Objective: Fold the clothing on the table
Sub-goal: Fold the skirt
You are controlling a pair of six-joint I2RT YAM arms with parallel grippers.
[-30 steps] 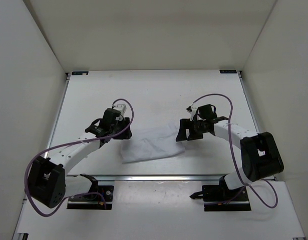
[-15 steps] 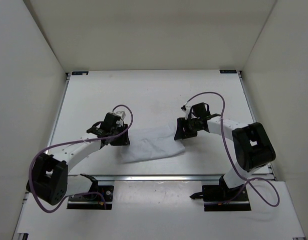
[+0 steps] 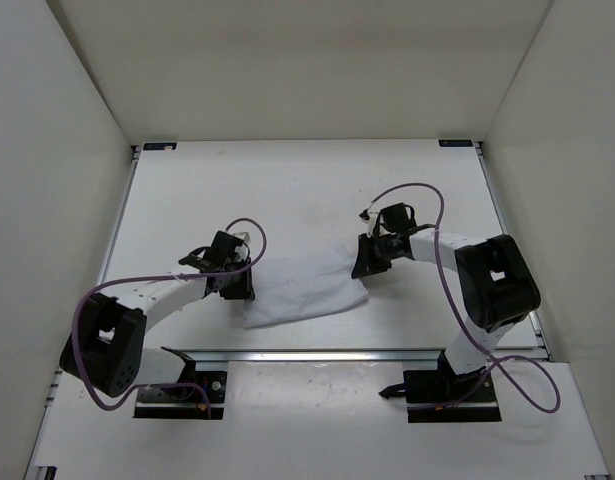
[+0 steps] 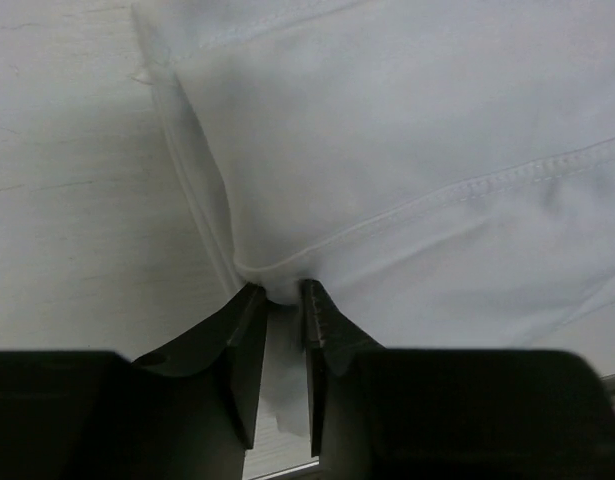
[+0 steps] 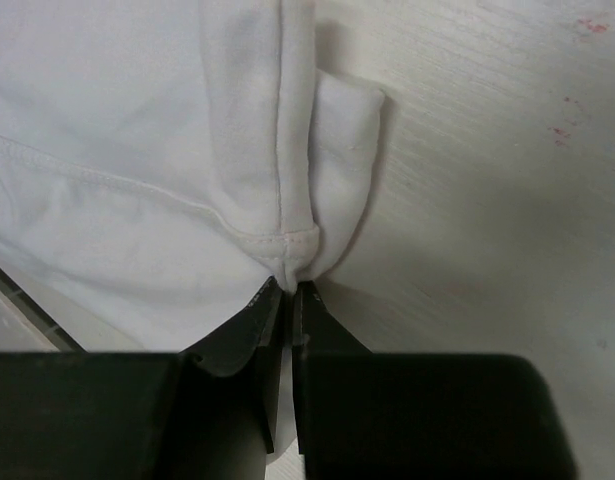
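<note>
The clothing (image 3: 309,290) is a small white fabric piece lying folded fairly flat on the table (image 3: 287,180) between the two arms. My left gripper (image 3: 249,285) is at its left edge. In the left wrist view, a folded hem of the clothing (image 4: 407,150) bulges between the narrow-set tips of the left gripper (image 4: 282,292). My right gripper (image 3: 363,264) is at the fabric's right end. In the right wrist view, the right gripper (image 5: 290,288) is pinched tight on a seamed corner of the clothing (image 5: 117,100).
White upright walls (image 3: 77,110) enclose the table on three sides. An aluminium rail (image 3: 317,353) runs along the near edge just below the fabric. Purple cables (image 3: 417,190) loop over both arms.
Both grippers have come down onto the fabric's ends and closed, the right one fully. The right end of the clothing has bunched slightly towards the middle.
</note>
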